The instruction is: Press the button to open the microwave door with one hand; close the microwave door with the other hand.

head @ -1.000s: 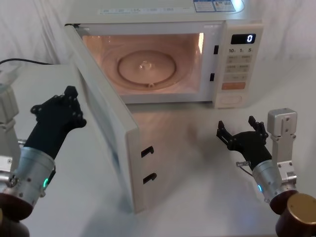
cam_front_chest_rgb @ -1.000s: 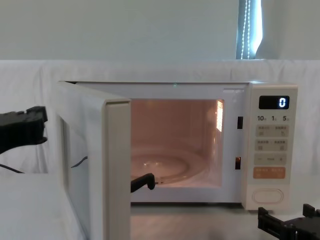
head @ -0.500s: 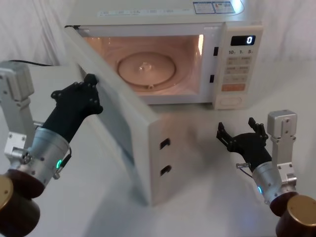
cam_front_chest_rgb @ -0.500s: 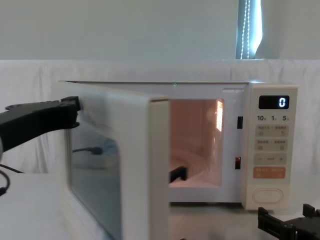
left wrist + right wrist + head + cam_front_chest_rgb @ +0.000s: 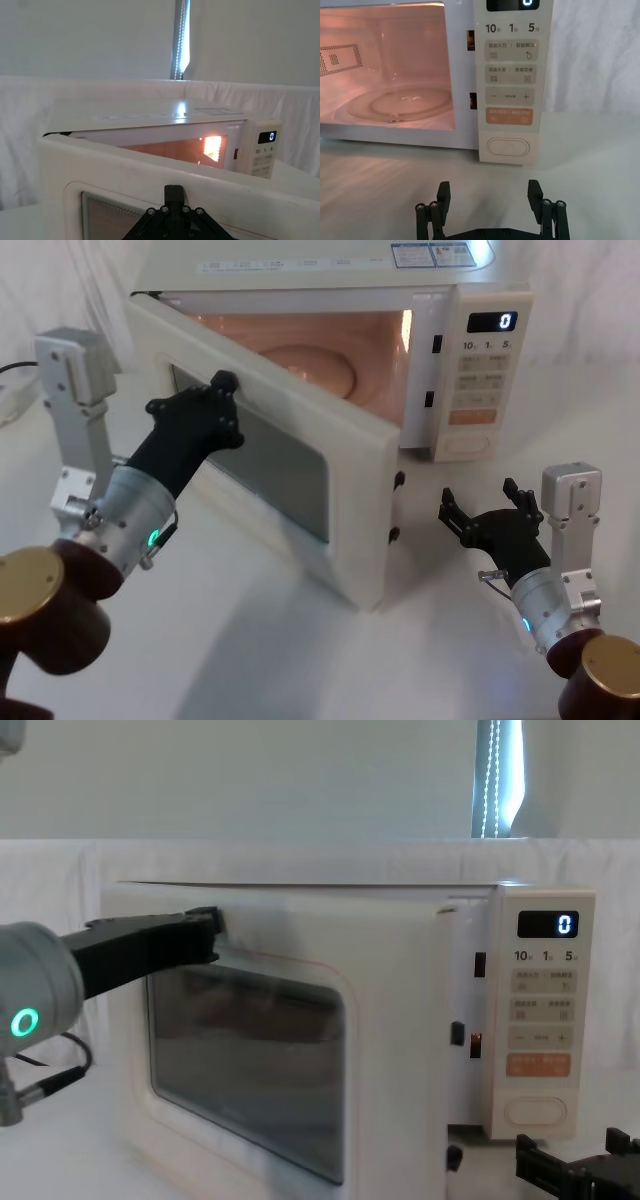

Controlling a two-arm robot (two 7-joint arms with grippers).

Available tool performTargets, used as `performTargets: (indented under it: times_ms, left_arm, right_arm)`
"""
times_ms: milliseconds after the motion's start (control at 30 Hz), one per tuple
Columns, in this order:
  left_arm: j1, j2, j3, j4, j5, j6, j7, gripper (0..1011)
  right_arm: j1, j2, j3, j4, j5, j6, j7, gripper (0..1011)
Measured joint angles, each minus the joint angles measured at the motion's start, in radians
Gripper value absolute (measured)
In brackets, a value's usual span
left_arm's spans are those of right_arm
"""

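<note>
Cream boxy microwave [image 5: 440,270] sits at the back of the white table [image 5: 250,660], black screen [image 5: 493,319] showing 0. Its wide cream door w/ dark glass window [image 5: 270,455] is about half open. Black left gripper [image 5: 218,400] touches the door's outside near the top; can't tell if its fingers are apart. Black right gripper [image 5: 490,196] rests low, fingers apart, in front of the big cream pill-shaped button [image 5: 507,147].
</note>
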Motion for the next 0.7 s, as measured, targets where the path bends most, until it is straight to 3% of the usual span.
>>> performTargets:
  times_ms: [333,700]
  left_arm:
    - [-0.076,-0.02,0.046,0.075,-0.015,0.025,0.007,0]
    - [-0.146,-0.046,0.088,0.164,0.02,-0.005,0.018,0]
  right_arm:
    - [0.0,0.0,0.0,0.0,0.0,0.0,0.0,1002]
    - [0.0,0.0,0.0,0.0,0.0,0.0,0.0,1002]
